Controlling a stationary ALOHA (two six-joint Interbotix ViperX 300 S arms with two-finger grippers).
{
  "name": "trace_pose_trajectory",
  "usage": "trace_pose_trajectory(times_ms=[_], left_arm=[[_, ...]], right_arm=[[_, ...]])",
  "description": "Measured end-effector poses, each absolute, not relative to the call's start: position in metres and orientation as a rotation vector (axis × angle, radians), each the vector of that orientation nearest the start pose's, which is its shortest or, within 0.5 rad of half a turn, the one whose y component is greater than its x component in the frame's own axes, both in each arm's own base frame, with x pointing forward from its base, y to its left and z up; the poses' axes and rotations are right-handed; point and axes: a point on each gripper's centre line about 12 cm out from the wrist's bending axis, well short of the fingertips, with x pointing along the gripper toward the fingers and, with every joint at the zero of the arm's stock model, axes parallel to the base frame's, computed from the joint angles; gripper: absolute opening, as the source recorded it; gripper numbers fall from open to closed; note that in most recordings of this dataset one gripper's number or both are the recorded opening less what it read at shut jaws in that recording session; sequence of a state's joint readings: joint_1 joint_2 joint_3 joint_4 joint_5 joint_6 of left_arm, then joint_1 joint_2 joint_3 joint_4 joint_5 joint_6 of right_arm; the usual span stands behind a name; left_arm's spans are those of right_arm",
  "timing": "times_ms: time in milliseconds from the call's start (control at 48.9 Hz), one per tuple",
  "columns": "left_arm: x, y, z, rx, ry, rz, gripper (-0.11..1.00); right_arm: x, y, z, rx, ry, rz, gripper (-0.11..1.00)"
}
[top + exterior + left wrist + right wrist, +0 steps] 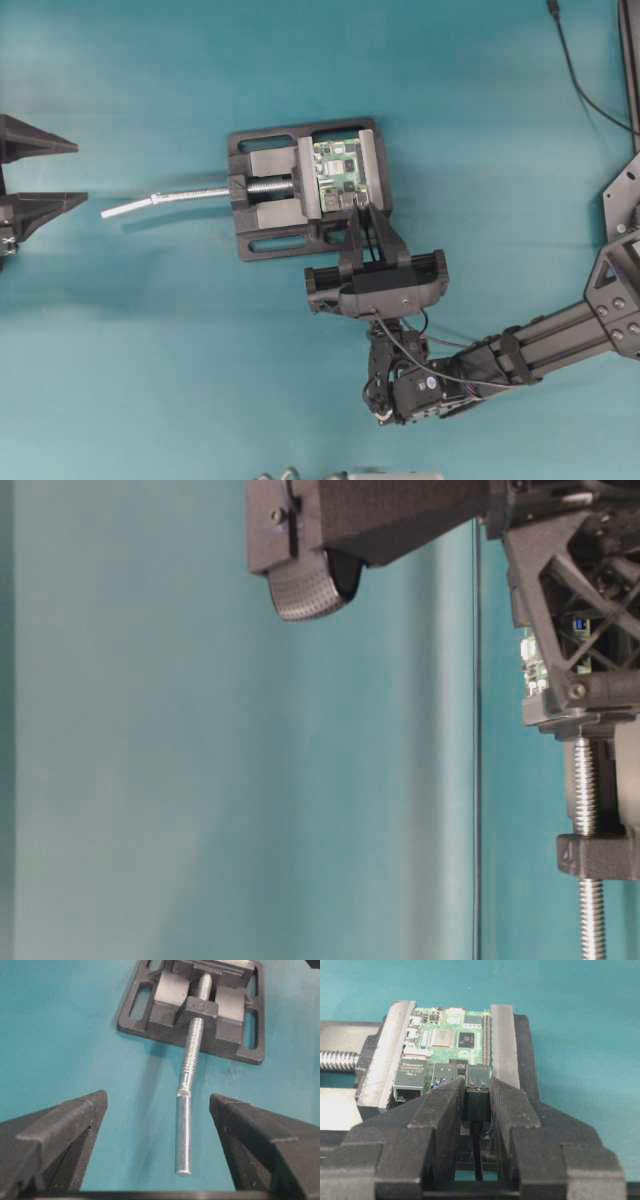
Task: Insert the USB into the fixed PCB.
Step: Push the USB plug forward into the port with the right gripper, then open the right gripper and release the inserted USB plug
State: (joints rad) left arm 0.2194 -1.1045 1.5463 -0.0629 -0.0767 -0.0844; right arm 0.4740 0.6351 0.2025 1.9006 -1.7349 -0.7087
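The fixed PCB (338,172) is a green board clamped between the grey jaws of a black vise (270,185). In the right wrist view the PCB (450,1037) lies straight ahead. My right gripper (477,1085) is shut on the USB (477,1102), a small black plug. The plug's front end meets a silver port (479,1076) on the board's near edge; how deep it sits is hidden. Its thin cable (478,1160) trails back between the fingers. Overhead, the right gripper (363,210) is at the vise's near side. My left gripper (40,170) stands open and holds nothing, far left.
The vise's silver screw rod (190,195) sticks out left toward the left gripper (159,1100), and its tip (184,1160) stops just short of the open fingers. Another thin black cable (580,80) runs along the top right. The right arm (540,345) crosses the lower right.
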Motion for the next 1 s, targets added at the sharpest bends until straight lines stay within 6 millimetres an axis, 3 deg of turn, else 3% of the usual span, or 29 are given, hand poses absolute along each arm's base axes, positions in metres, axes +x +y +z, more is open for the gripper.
trace_pose_trajectory(times_ms=[1002], left_arm=[[0.1368, 0.0315, 0.1448, -0.183, 0.345, 0.251, 0.99]], right_arm=[[0.3902, 0.0864, 0.0963, 0.055, 0.125, -1.440, 0.21]])
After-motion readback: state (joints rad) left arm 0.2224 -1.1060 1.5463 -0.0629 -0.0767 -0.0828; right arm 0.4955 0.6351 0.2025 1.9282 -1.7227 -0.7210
